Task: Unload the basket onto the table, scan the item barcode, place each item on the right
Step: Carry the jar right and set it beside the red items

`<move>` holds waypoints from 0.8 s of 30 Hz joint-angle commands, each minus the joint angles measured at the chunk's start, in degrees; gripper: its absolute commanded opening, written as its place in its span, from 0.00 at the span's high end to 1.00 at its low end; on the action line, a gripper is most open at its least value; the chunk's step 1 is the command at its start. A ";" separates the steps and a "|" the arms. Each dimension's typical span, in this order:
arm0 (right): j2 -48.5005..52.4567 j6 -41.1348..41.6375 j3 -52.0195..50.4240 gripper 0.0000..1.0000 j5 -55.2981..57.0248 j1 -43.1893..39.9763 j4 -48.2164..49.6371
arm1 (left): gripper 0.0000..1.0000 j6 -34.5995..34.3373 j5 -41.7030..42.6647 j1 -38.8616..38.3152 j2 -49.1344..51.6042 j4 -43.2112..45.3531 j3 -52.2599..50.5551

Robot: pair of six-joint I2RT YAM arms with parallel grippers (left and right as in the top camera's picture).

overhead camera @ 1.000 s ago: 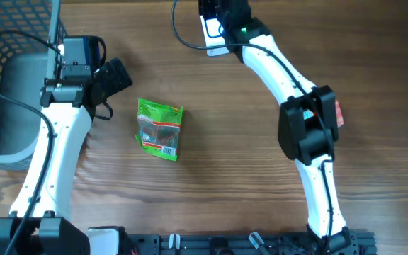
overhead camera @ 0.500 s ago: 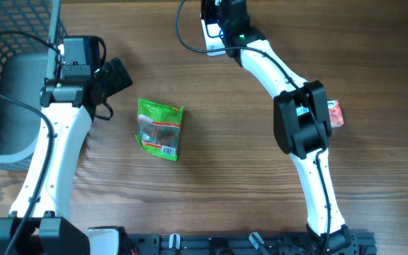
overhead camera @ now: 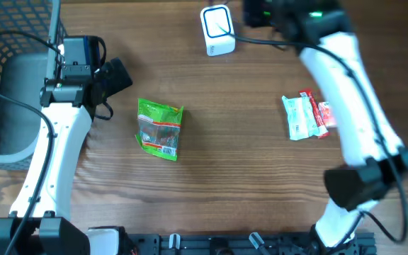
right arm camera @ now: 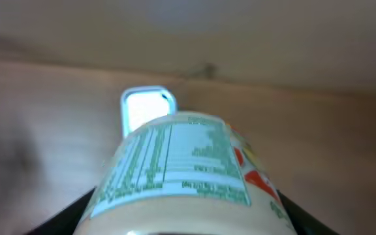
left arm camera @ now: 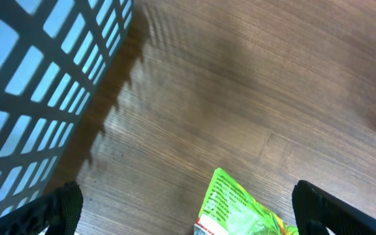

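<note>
Labelled container (right arm camera: pixel 175 166) is clamped between the jaws of the right gripper (right arm camera: pixel 188 212), near the white scanner (overhead camera: pixel 217 30), printed panel towards the wrist camera. Left gripper (left arm camera: pixel 189 207) is spread wide, holding nothing, near the green packet (overhead camera: pixel 160 128). Basket (overhead camera: pixel 6 71) stands at far left.

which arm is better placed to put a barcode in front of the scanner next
Right. Its end effector grips a labelled container close to the scanner. The left end effector is open and empty, over by the green packet.
</note>
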 commanded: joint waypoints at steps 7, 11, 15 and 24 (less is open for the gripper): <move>1.03 -0.66 -12.96 0.85 0.68 -21.07 -20.00 | 0.00 -0.72 -0.52 0.11 0.00 0.13 0.31; 1.03 -0.70 -26.36 0.85 0.70 -28.44 -14.25 | 0.00 -0.72 -0.52 0.11 0.00 0.11 0.31; 1.03 -0.42 -36.79 0.86 -1.46 -34.18 -2.86 | 0.00 -0.72 -0.52 0.11 0.00 0.11 0.31; 0.92 0.70 -44.30 0.28 -3.69 -37.51 4.39 | 0.00 -0.72 -0.52 0.11 0.00 0.13 0.31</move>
